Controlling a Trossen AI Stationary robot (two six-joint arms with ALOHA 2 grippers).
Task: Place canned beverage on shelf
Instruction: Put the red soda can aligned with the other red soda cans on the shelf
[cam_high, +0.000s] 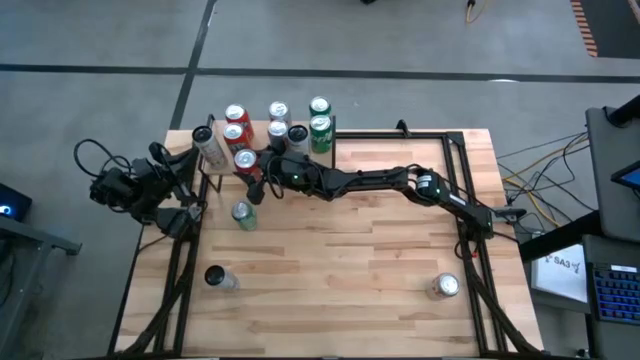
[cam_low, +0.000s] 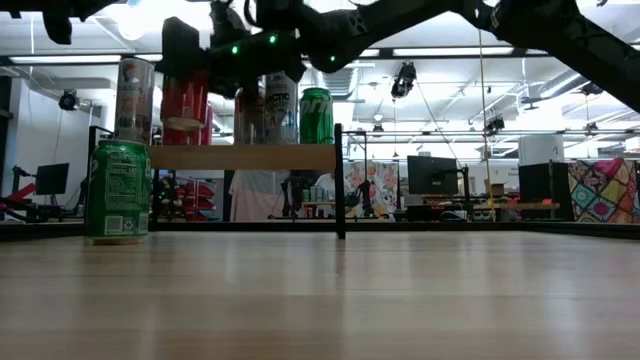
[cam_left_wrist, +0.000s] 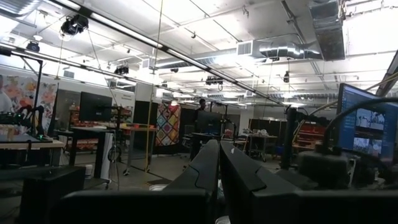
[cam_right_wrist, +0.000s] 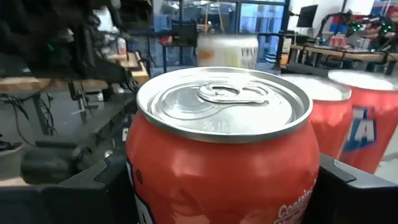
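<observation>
The shelf (cam_low: 250, 157) stands at the table's far left and carries several upright cans, red, green, silver and dark. At the shelf's near left, my right gripper (cam_high: 257, 166) reaches in from the table's right, shut on an upright red can (cam_right_wrist: 224, 155), also visible as the red can (cam_high: 245, 160). Two more red cans (cam_right_wrist: 367, 124) stand just beyond it. My left gripper (cam_left_wrist: 219, 180) is shut on nothing; its arm (cam_high: 150, 190) is folded at the table's left edge and points up into the room. My right gripper pinches the red can's two opposite sides (cam_right_wrist: 134, 186) between its two fingers (cam_right_wrist: 106, 186), below the top rim. The fingers come in level from the table's right. The can is upright, top up; whether its bottom rests on the shelf board, I cannot tell.
A green can (cam_high: 243, 214) stands on the table just in front of the shelf. Two more cans stand near the front edge, one at the left (cam_high: 217, 278) and one at the right (cam_high: 444, 287). A black frame (cam_high: 462, 190) runs along the table's sides.
</observation>
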